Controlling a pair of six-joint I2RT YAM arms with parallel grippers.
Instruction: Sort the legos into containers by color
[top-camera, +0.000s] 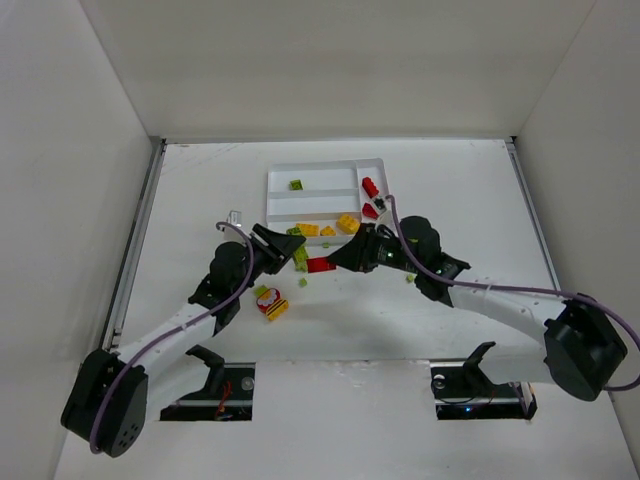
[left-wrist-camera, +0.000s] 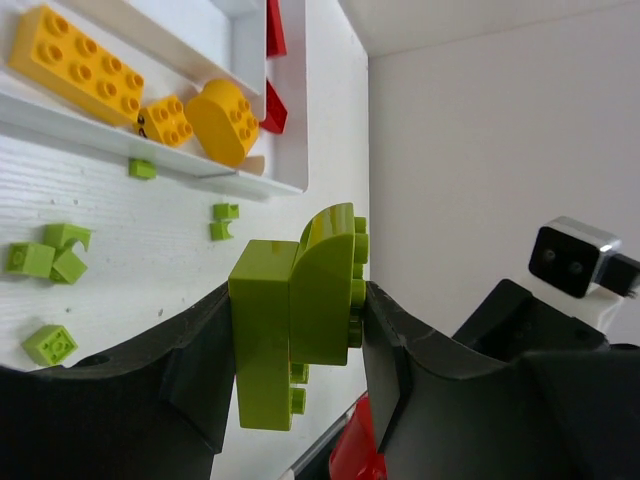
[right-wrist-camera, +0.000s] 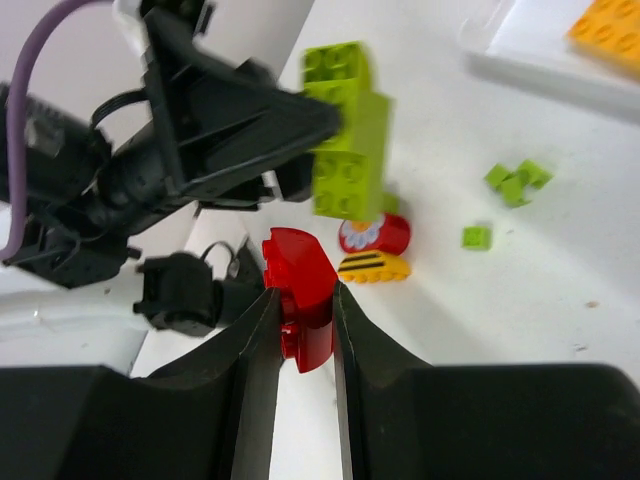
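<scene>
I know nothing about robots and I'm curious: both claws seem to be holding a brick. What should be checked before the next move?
1. Left claw grips green brick: ok.
2. Right claw grips red brick: ok.
3. Both bricks lifted off the table: ok.
4. Room in tray beside green piece: ok.
5. Claws clear of each other: cannot tell, very close.
6. Table sorted: not ok; green bits and a red-yellow clump lie loose.
</scene>
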